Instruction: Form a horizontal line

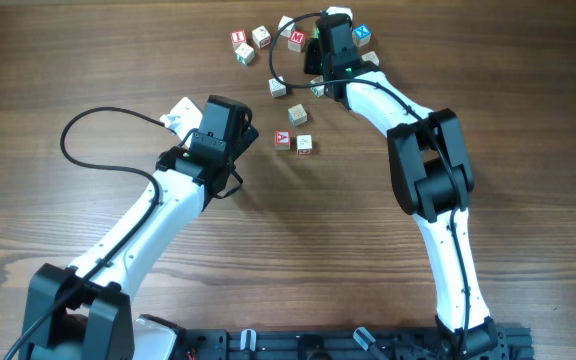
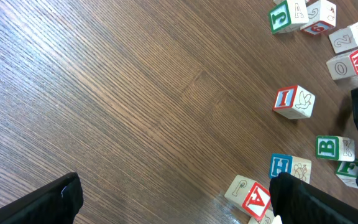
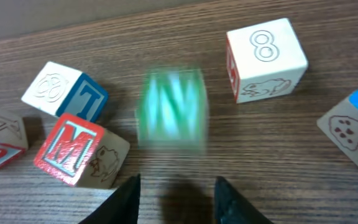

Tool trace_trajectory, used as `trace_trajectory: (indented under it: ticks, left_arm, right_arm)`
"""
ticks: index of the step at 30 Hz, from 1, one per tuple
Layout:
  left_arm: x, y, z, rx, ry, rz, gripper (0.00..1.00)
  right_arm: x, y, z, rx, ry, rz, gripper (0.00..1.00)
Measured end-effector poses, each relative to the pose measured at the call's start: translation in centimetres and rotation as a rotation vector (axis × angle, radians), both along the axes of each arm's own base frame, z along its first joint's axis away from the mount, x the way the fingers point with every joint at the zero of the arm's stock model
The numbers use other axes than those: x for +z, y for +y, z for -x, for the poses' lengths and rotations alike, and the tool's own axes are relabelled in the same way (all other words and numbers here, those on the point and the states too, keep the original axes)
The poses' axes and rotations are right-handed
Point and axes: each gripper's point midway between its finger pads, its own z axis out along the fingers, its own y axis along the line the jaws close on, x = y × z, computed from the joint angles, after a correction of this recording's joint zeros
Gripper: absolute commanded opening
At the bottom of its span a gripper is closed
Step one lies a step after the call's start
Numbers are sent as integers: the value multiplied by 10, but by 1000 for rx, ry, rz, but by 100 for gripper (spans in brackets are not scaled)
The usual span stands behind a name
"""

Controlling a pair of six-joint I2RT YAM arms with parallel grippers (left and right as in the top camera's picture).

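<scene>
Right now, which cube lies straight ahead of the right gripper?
The blurred green-faced cube; the red M cube and the 8 cube sit off to either side.

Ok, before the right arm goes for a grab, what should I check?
1. Is the right gripper open: not ok; it is only partly open.
2. Is it lined up on the red M block: not ok; that sits off to the left in the wrist view, and a green block is straight ahead.
3. Is the green block at rest: cannot tell; it is blurred.
4. Is the left gripper open and holding nothing: ok.
5. Are the red blocks in line: not ok; the red A block lies far from the red M block.
</scene>
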Motion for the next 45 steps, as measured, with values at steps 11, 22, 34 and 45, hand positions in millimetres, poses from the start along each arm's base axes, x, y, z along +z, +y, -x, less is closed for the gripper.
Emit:
trace_trajectory:
  ticks: [11,22,34,45]
  left_arm:
    - [0,1,0,4,-2,-5,100]
    - [0,1,0,4,-2,-5,100]
    - [0,1,0,4,-2,-6,100]
    - [0,1,0,4,-2,-5,100]
  right_arm:
    - [-5,-3,5,14,40,45,40]
    - [39,14,-1,101,-41,3,79]
    - [83,56,-10,141,-225,-58,80]
    - [46,62,-10,98,-220,-6,77]
